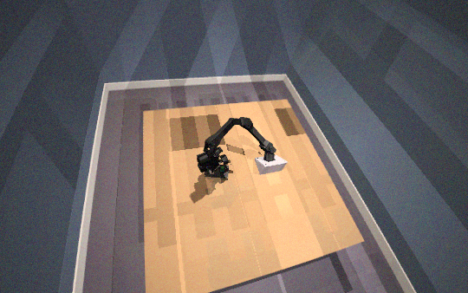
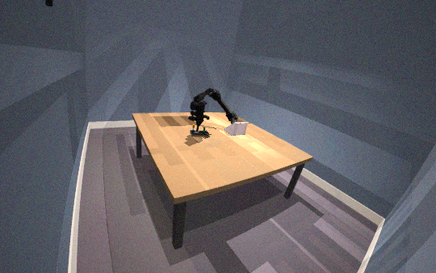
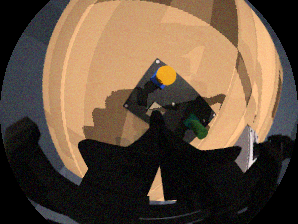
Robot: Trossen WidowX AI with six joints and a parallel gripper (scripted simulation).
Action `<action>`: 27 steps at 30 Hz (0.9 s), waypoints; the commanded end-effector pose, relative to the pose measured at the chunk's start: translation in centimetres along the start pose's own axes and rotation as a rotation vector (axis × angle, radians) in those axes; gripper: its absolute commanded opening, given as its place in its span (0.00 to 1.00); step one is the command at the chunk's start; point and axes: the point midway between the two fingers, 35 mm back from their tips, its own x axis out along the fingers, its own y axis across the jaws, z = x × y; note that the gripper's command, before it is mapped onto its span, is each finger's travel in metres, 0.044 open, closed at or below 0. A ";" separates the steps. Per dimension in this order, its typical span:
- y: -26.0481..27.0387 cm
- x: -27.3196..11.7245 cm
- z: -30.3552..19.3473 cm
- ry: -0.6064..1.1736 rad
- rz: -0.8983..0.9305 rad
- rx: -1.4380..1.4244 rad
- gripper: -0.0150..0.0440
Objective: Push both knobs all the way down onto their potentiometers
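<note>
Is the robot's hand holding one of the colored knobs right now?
No. The end effector is shut on nothing. Its closed tips hang over the circuit board, between the orange knob and the green knob.

A square, light wooden table (image 2: 226, 161) with darker plank patches stands on dark legs (image 2: 178, 225) over a grey-purple tiled floor (image 2: 121, 210). A pale raised border (image 1: 93, 173) frames the floor on all sides, and blue-grey walls (image 2: 323, 73) streaked with lighter bands rise behind. A small white block (image 1: 271, 165) sits on the tabletop.
</note>
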 end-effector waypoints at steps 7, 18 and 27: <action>0.1 1.6 0.3 -0.002 -0.018 0.011 0.25; 0.1 1.9 0.3 -0.003 -0.018 0.011 0.25; 0.1 1.9 0.3 -0.003 -0.018 0.011 0.25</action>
